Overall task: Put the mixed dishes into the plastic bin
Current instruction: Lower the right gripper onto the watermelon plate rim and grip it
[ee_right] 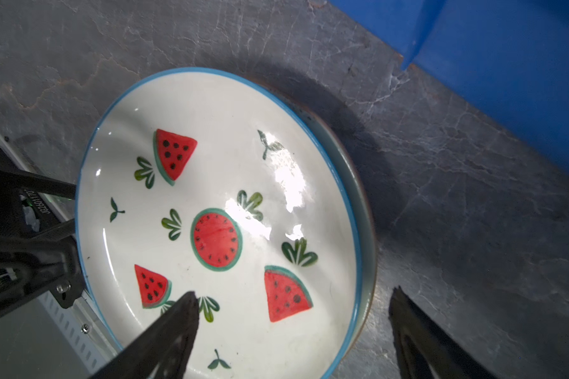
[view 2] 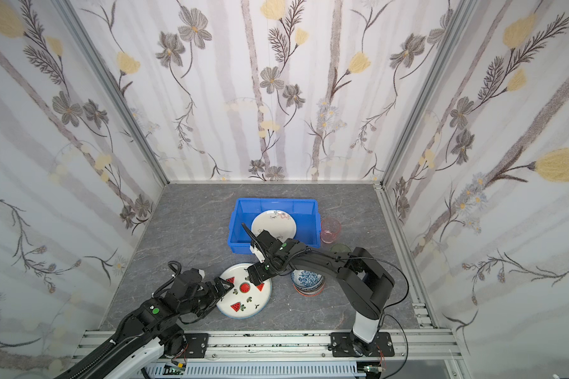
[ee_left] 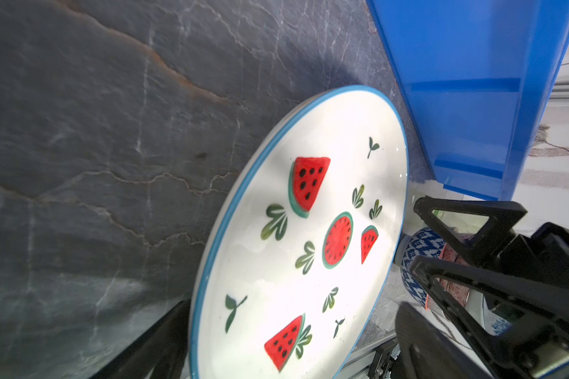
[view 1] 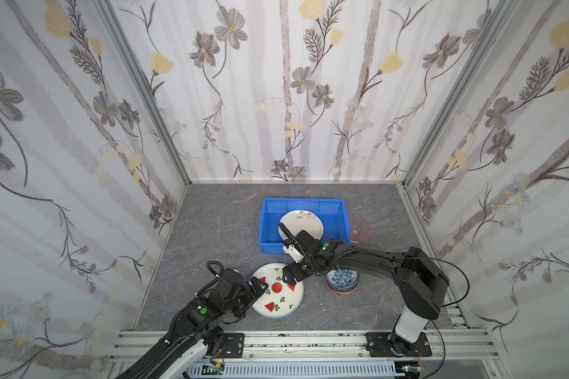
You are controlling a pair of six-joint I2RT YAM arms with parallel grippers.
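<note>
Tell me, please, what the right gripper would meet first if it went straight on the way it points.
Most likely the rim of the watermelon plate, which the open right gripper straddles, one jaw over the plate and one over the table. Height above it is unclear.

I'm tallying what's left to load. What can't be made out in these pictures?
Bowl stack: number of bowls unclear, the right arm overlaps it in both top views.
Green tumbler: only a sliver shows behind that arm in a top view.
Lower plate beneath the watermelon plate: only its rim shows, right wrist view.
</note>
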